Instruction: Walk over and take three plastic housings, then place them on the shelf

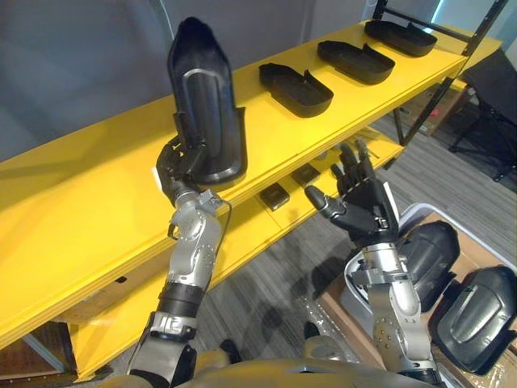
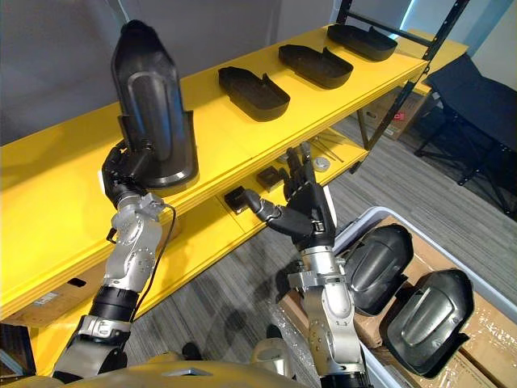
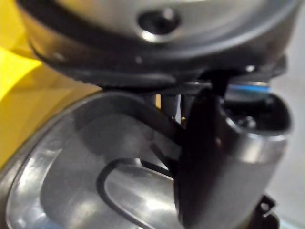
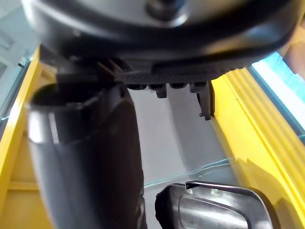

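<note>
Three black plastic housings (image 1: 355, 61) lie on the yellow shelf (image 1: 73, 194), 1 o'clock. Fourth black housing (image 1: 206, 97), 11 o'clock: upright, gripped at its base by left hand (image 1: 179, 166). Right hand (image 1: 363, 202) spread, empty. Risk: released on end, it may topple off.

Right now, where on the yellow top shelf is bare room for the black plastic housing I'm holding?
Bare yellow shelf stretches left of the housing in the left hand, plus a narrower gap before the nearest lying housing. That and two more housings crowd the right end.
</note>
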Available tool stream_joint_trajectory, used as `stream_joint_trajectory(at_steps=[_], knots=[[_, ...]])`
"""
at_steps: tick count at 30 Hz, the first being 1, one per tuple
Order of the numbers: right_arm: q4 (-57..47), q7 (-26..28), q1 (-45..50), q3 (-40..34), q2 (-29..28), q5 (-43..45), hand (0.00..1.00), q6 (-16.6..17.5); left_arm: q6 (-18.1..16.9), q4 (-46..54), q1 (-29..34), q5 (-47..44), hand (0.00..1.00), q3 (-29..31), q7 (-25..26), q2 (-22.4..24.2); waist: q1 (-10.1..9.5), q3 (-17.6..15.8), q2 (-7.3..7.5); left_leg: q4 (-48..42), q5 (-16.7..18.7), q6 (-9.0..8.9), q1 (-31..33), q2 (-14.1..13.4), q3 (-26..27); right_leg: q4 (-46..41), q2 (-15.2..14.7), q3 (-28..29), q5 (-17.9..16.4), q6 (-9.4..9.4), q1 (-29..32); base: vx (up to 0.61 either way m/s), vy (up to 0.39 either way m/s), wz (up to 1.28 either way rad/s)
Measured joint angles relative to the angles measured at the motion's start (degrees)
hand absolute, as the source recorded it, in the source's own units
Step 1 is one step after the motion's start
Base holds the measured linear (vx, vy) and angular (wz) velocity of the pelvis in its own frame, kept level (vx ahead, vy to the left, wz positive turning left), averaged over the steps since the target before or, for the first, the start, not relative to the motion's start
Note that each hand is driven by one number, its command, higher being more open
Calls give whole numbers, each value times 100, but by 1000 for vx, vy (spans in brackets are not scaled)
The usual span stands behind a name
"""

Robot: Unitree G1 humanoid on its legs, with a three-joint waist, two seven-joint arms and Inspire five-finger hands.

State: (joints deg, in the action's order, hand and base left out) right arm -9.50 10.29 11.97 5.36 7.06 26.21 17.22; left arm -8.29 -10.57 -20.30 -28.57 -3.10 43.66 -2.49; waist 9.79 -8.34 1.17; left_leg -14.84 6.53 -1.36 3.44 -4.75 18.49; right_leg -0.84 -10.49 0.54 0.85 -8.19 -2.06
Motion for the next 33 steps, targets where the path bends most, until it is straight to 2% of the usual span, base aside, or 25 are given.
stream_joint_trajectory(at_steps=[3,6,10,13,17,21,23,28,31,33], knots=[[106,68,92,216,-5,-6,100,-36,110,-251,-308,15,0,217,487,42,33,25,38,-5,0,1,0,0,34,-9,-2,52,4,-3,22,-29,8,-5],[108,104,91,331,-10,-5,100,-52,242,-510,-515,-5,0,452,768,25,118,28,41,-8,0,1,2,1,49,-17,-5,69,5,-4,37,-9,3,-2],[114,120,97,395,-4,-6,100,-52,341,-817,-578,-42,0,500,771,-74,156,32,47,-5,8,-11,11,-9,78,-17,-7,85,5,-4,72,-8,-1,-3],[241,127,94,444,-5,-57,100,-54,426,-1120,-866,-44,0,486,624,-128,158,42,63,-6,8,-11,13,-9,79,-17,-7,89,6,-4,71,0,0,0],[272,128,94,486,-3,-104,100,-70,577,-1212,-945,-61,0,420,424,-229,195,42,67,-14,17,-20,11,-20,113,-18,-2,132,8,-3,88,-7,2,-4],[271,180,92,513,4,-96,100,-214,620,-1457,-1102,-413,0,350,289,-386,219,45,113,-123,87,-44,10,-103,211,-16,54,238,30,18,112,-28,4,-15],[271,244,91,557,8,-93,100,-269,619,-1492,-1124,-632,0,344,246,-441,299,32,160,-131,93,-49,12,-112,243,-12,58,274,24,29,145,-41,5,-13],[260,297,92,652,130,-51,100,-344,587,-1540,-1222,-761,0,283,373,-515,315,0,200,-223,147,-47,53,-155,323,-14,70,337,29,37,197,-19,12,-7],[232,294,-2,667,189,-35,100,-354,519,-1589,-1466,-865,0,191,489,-548,297,-106,193,-343,175,-50,235,-181,298,-21,78,328,60,53,323,-50,17,4],[169,266,-121,695,248,-7,100,-386,400,-1592,-1659,-966,0,171,558,-598,317,-326,179,-407,220,-63,314,-186,288,-52,69,335,76,42,373,-76,38,1]])
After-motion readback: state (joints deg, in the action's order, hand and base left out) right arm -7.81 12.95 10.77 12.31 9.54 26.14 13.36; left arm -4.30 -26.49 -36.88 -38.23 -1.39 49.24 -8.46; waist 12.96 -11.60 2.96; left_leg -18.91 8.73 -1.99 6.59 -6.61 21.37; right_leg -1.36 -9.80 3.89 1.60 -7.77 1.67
